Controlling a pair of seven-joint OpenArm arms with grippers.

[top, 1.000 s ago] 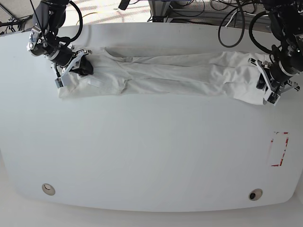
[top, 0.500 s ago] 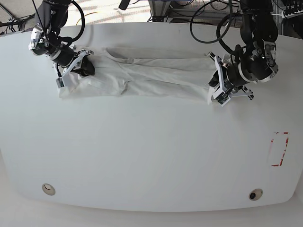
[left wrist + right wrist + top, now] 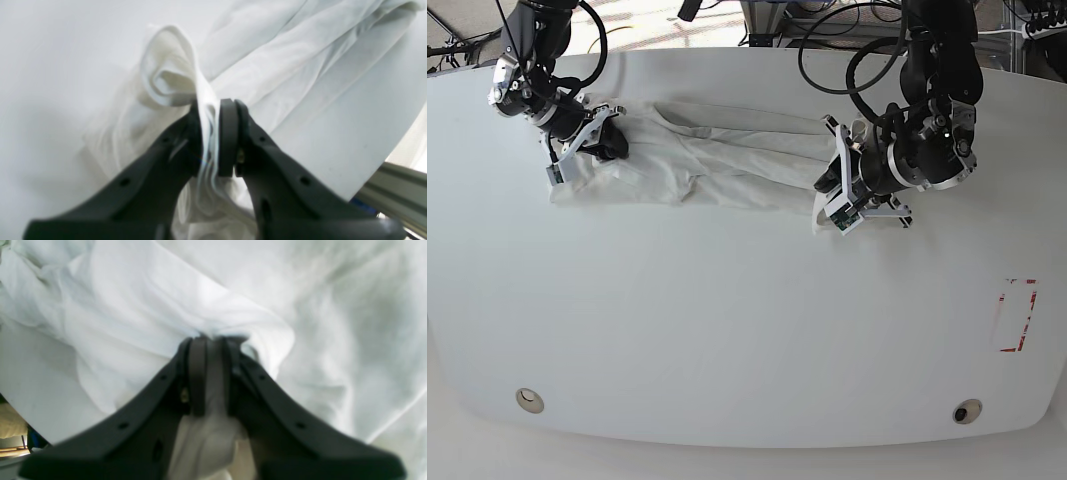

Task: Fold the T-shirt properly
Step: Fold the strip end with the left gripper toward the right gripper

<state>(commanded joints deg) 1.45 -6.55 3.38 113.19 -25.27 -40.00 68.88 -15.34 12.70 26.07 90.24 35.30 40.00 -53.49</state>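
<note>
"Where's the T-shirt (image 3: 727, 172)?"

"On the worktop (image 3: 727, 330), gathered into a long, narrow, wrinkled white band near the far edge in the base view."

"And the left tool (image 3: 211, 138)?"

"Clamped on a fold of the T-shirt. In its wrist view the cloth runs between the two dark fingers (image 3: 228, 138) and curls into a loop just beyond them."

"What about the right one?"

"The right tool (image 3: 213, 378) is at the other end of the band, clamped on bunched cloth, with more of it spread out on both sides."

"Is the band straight?"

"Not quite. It slants a little and its long edges are uneven."

"Anything else on the worktop?"

"Red marks (image 3: 1029, 315) over on the base view's right, well apart from the cloth, and a round fitting (image 3: 530, 400) at the near left corner, with another (image 3: 967, 411) at the near right."
</note>
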